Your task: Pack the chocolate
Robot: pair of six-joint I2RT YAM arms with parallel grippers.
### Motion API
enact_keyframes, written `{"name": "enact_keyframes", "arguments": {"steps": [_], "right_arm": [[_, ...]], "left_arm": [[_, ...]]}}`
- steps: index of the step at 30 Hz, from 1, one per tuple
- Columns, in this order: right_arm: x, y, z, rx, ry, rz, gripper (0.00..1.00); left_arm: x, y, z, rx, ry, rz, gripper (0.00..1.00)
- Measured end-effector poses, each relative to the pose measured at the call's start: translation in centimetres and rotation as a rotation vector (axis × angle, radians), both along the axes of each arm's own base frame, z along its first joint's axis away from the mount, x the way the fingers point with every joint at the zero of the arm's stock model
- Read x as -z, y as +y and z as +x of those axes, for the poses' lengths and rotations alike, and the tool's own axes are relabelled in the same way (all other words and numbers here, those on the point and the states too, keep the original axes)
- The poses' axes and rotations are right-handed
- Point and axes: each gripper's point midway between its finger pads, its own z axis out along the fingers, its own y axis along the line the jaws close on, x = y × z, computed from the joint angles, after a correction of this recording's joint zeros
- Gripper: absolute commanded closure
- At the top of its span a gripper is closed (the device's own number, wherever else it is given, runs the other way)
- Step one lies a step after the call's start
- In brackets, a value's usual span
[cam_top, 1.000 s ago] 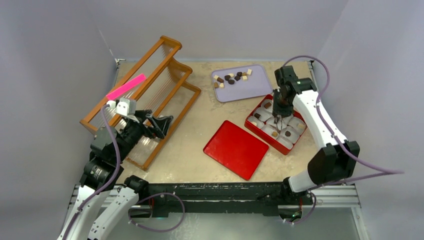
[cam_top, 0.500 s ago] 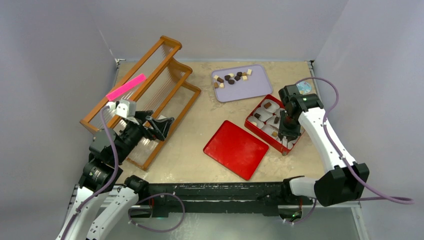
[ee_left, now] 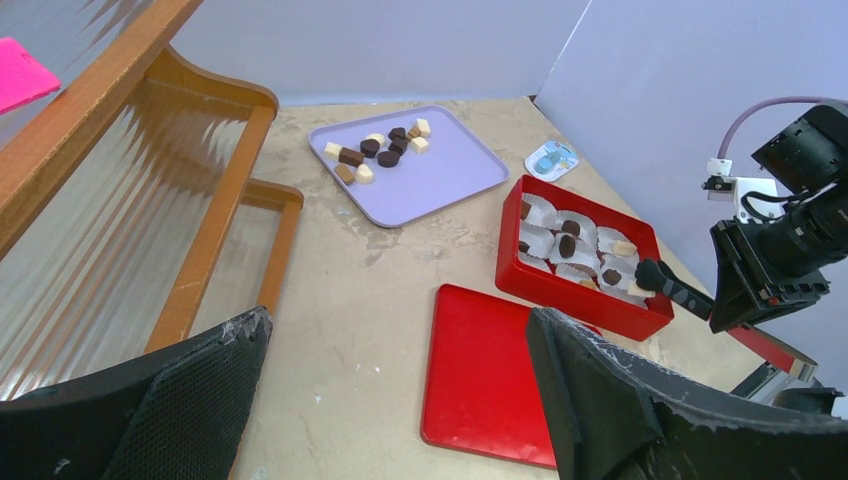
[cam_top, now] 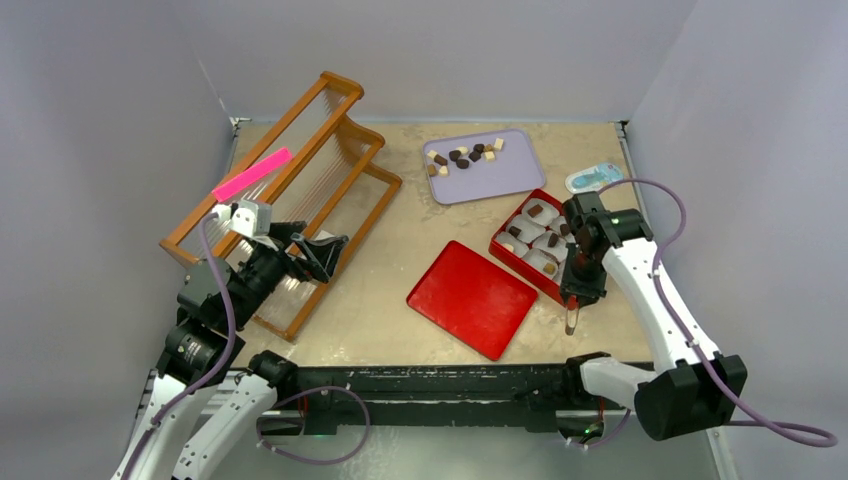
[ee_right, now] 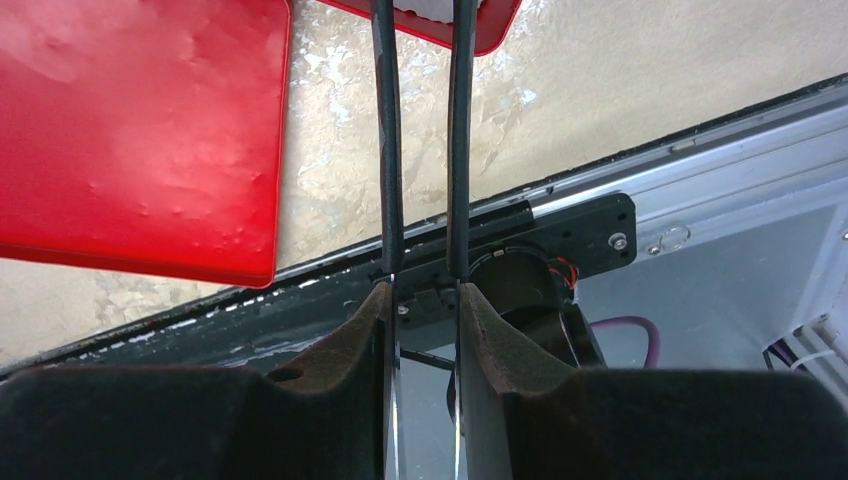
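right gripper (ee_right: 424, 300) gripping tweezers (ee_right: 388, 150), past box (ee_left: 580, 298) edge

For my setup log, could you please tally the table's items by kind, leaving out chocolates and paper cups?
Wooden rack: 1
Lavender tray: 1
Red box: 1
Red lid: 1
Pink strip: 1
Light-blue item: 1
Total: 6

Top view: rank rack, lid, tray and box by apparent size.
1. Rack.
2. Lid and box: too alike to rank, box partly hidden.
3. Tray, slightly smaller.
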Motion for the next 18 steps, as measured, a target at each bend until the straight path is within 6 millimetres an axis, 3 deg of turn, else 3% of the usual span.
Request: {"name": "enact_keyframes", "arguments": {"steps": [5,9,18], "right_arm": [[0.6,0.0,-0.6,0.024,0.007,0.002,0.77],[1.2,0.2,-1.1,0.044,0.031,0.010,0.70],[1.3,0.0,-0.5,0.070,0.004,-0.001,0.62]], "left_arm": [[0.0,0.0,0.0,0.000,0.000,0.000,0.02],[0.0,0.0,0.0,0.000,0.000,0.000,0.02],[0.0,0.0,0.0,0.000,0.000,0.000,0.02]]}}
